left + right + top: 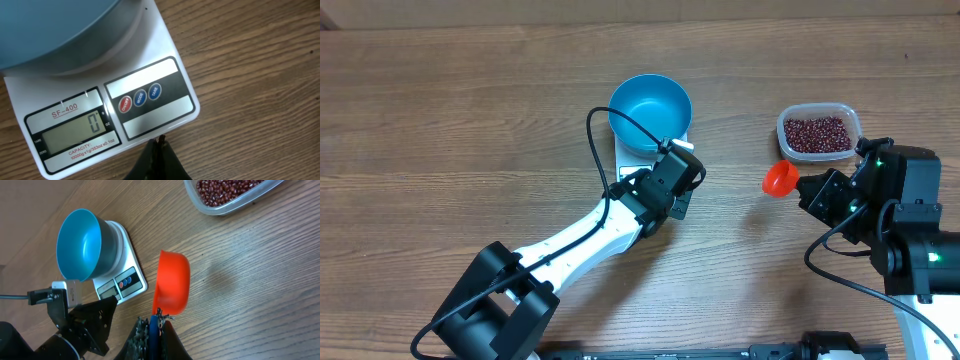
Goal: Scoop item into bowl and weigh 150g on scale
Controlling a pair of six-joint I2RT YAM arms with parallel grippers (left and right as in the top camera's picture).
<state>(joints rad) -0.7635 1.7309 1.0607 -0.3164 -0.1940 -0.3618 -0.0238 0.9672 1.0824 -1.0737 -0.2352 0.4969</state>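
I read this as the start of scooping. The blue bowl (650,105) sits empty on the white scale (167,47), and the display (75,130) shows 0, so I judge the tare done and no beans moved yet.

My left gripper (159,144) has its 2 fingers pressed together, with the tips just beside the scale's front edge, below the 3 round buttons (140,97). My right gripper (159,316) is clamped on the handle of the orange scoop (172,282). The scoop is empty and hangs over the table (260,280) between the scale and the clear tub (222,209).

The red-brown beans (225,189) lie in that tub, well apart from the right fingers and past the scoop's cup. Next I'd carry the scoop to the tub and dip its lip under the heap, with the left arm kept clear of the bowl.
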